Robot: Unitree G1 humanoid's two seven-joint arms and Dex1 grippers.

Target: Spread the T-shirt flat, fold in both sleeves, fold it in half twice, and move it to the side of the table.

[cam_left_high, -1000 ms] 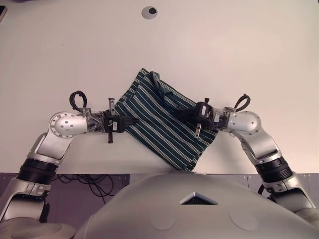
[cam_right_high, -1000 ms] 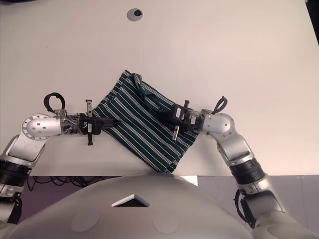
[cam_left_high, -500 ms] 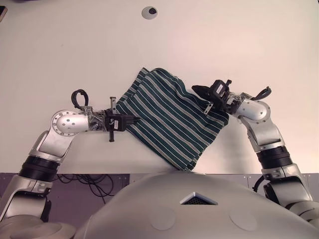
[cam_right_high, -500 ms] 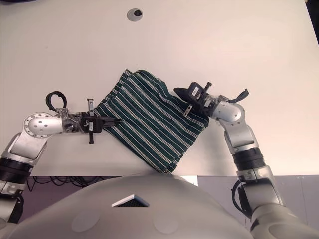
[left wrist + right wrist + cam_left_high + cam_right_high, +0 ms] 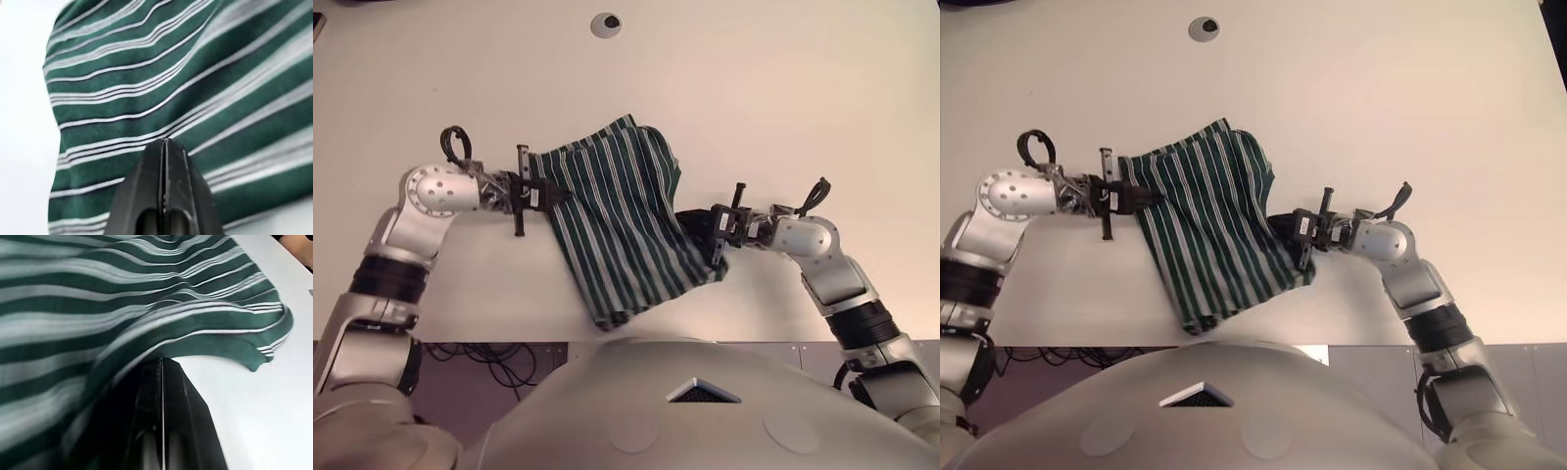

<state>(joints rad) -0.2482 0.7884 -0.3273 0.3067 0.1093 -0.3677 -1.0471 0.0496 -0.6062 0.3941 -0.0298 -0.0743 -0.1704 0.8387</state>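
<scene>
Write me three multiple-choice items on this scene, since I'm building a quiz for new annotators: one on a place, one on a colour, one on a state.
1. Where does the left gripper meet the T-shirt?
A. at its left edge
B. at its near hem
C. nowhere, it hangs well clear

2. What colours is the T-shirt?
A. red and black
B. dark green with white stripes
C. plain blue

3. How do the right gripper's fingers stand?
A. spread wide apart
B. shut, at the shirt's right edge
C. shut on a cup

Answers:
1 A: the head views show its tip on the shirt's left edge.
2 B: the cloth is green with white stripes.
3 B: the right wrist view shows the fingers pressed together with the cloth lying against them.
</scene>
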